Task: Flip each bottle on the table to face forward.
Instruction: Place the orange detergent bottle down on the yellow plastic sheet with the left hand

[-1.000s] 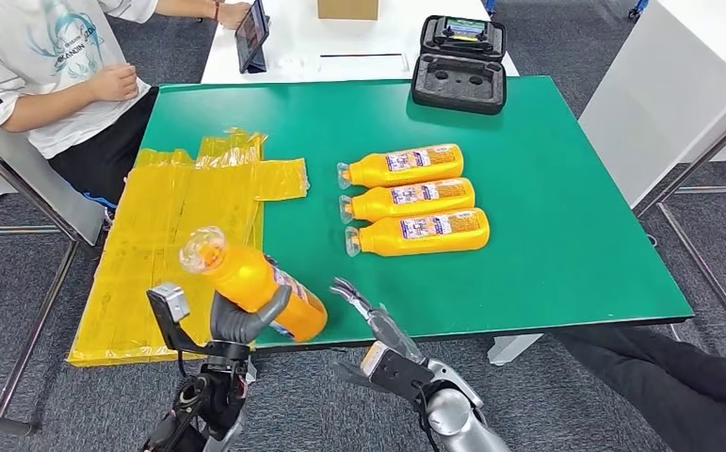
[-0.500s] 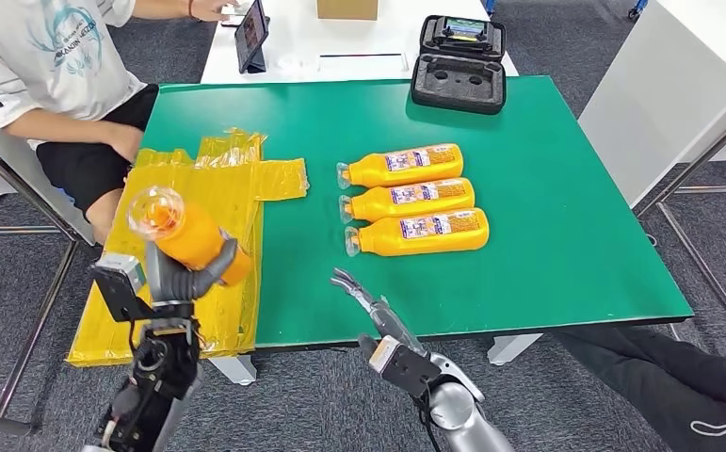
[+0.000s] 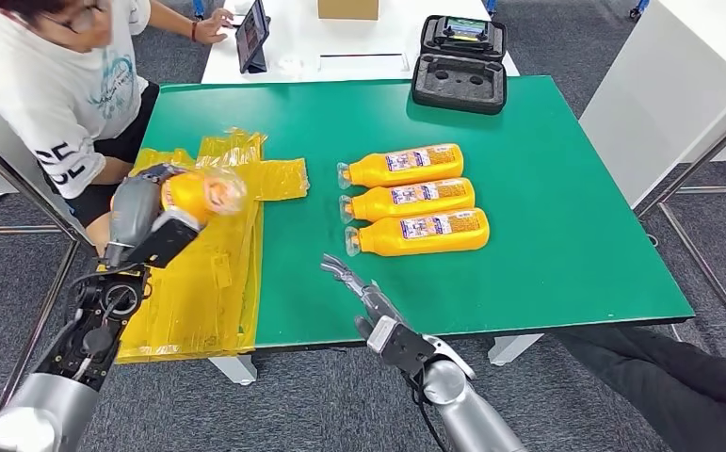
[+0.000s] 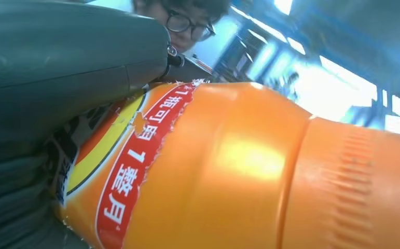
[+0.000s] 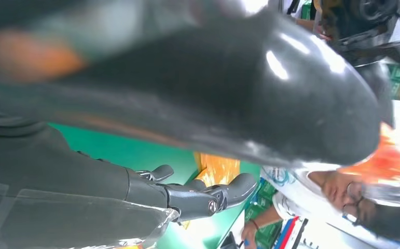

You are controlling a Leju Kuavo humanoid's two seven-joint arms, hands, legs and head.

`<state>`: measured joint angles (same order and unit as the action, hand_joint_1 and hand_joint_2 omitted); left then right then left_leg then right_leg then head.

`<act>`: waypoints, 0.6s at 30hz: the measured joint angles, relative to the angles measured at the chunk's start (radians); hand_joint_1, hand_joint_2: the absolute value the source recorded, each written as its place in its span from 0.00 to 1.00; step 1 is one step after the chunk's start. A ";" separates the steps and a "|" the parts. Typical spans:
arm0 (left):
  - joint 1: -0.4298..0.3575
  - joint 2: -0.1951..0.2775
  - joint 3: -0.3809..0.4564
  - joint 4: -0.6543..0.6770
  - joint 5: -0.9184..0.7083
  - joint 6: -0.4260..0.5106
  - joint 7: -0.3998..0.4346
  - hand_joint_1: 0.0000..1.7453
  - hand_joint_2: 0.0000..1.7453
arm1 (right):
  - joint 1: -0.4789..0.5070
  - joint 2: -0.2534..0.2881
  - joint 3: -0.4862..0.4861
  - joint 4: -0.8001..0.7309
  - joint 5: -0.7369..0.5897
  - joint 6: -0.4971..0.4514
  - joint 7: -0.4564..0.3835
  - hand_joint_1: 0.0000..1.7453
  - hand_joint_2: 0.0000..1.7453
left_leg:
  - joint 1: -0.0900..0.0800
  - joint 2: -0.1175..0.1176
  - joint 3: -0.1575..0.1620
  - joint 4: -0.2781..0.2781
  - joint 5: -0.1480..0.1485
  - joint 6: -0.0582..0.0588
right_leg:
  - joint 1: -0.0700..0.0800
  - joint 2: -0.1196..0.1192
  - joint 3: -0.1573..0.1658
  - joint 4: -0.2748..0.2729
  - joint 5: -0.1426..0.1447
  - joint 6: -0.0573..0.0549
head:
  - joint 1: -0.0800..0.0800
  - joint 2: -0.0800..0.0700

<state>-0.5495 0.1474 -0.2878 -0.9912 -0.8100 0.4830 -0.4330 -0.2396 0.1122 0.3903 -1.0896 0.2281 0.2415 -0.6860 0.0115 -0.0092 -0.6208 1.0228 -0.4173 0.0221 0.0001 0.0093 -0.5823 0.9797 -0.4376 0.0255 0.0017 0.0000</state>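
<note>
Green table on a grey floor, white desk behind it. Left hand is raised over the yellow plastic sheet at the table's left edge, fingers wrapped round an orange bottle, clear cap pointing right; the left wrist view shows the thumb pressed on the bottle's red and yellow label. Right hand hovers at the table's near edge, holding nothing, fingers stretched out and slightly apart. Three more orange bottles lie side by side mid-table, caps to the left, labels up: far bottle, middle bottle, near bottle, the near one just beyond the right fingertips, not touching. Black case sits open at the far edge. Person in a white shirt leans in at the left, close to the raised bottle, one hand on a tablet.
</note>
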 joint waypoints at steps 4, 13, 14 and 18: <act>-0.028 0.031 -0.055 0.057 -0.041 -0.029 0.005 1.00 1.00 | -0.023 0.001 0.006 0.029 -0.007 0.005 -0.002 0.00 0.00 | 0.000 0.001 0.000 0.000 0.000 0.000 | 0.000 0.000 0.000 0.000 0.000 0.000 | 0.000 0.000; -0.060 0.066 -0.113 0.108 -0.064 -0.122 0.008 1.00 1.00 | -0.040 0.002 0.009 0.062 -0.011 0.008 -0.006 0.00 0.00 | 0.000 0.000 0.000 0.000 0.000 0.000 | 0.000 0.000 0.000 0.000 0.000 0.000 | 0.000 0.000; -0.066 0.075 -0.128 0.112 -0.069 -0.168 0.009 1.00 1.00 | -0.043 0.002 0.009 0.067 -0.012 0.010 -0.008 0.00 0.00 | 0.000 0.000 0.000 0.000 0.000 0.000 | 0.000 0.000 0.000 0.000 0.000 0.000 | 0.000 0.000; -0.089 0.118 -0.190 0.126 -0.046 -0.313 -0.002 1.00 1.00 | -0.052 0.001 0.009 0.083 -0.013 0.014 -0.010 0.00 0.00 | 0.000 0.001 0.000 0.000 0.000 0.000 | 0.000 0.000 -0.001 0.000 0.000 0.000 | 0.000 0.000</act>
<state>-0.6384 0.2651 -0.4779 -0.8651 -0.8562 0.1704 -0.4353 -0.2917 0.1136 0.3998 -1.0066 0.2154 0.2555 -0.6962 0.0116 -0.0084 -0.6212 1.0228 -0.4172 0.0220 0.0000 0.0094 -0.5833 0.9800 -0.4376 0.0255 0.0018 0.0000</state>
